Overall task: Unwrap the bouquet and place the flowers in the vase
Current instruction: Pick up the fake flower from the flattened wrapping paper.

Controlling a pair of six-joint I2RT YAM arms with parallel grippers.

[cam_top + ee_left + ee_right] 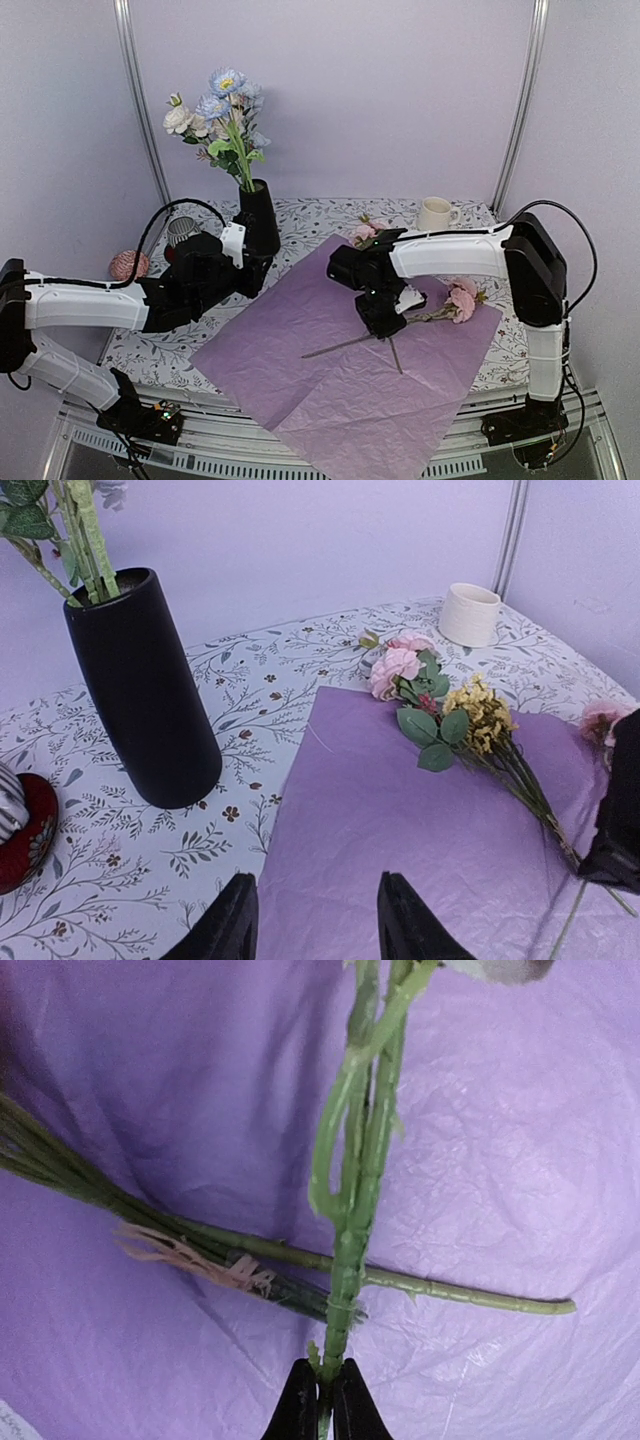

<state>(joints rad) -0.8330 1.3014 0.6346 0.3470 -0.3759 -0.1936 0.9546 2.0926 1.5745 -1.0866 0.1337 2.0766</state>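
The right gripper (320, 1392) is clamping shut on the lower end of a bundle of green plastic flower stems (355, 1210) over the lilac tissue paper sheet (500, 1140). The left gripper (315, 905) is hovering with jaws apart over the sheet's edge, the tall matte black tapered vase (140, 690) standing near it, well apart from the held stems.

White-linked, black-jointed arms (450, 255) trail looping black cables (175, 207); left tool (315, 880) and right tool (322, 1368) have black fingers (235, 925).

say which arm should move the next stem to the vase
Right. The right end effector is shut on a green stem over the purple paper; the left end effector is open, empty, near the vase.
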